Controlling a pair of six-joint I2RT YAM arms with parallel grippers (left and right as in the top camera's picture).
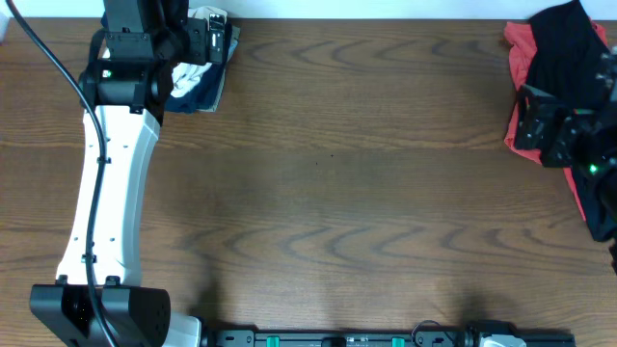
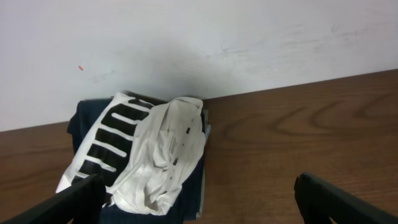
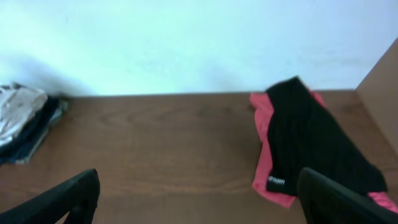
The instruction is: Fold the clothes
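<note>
A folded white T-shirt with a black striped print (image 2: 134, 146) lies on a navy garment (image 2: 193, 199) at the table's back left, against the wall; it also shows in the overhead view (image 1: 198, 72). My left gripper (image 2: 199, 202) is open and empty just in front of this stack. A black garment (image 3: 308, 137) lies on a red one (image 3: 264, 177) at the far right; both show in the overhead view (image 1: 564, 39). My right gripper (image 3: 199, 196) is open and empty, over the front of that pile.
The left arm (image 1: 106, 183) stretches along the table's left side. A white wall (image 2: 217, 43) rises right behind the left stack. The wooden table (image 1: 347, 164) runs between the two piles.
</note>
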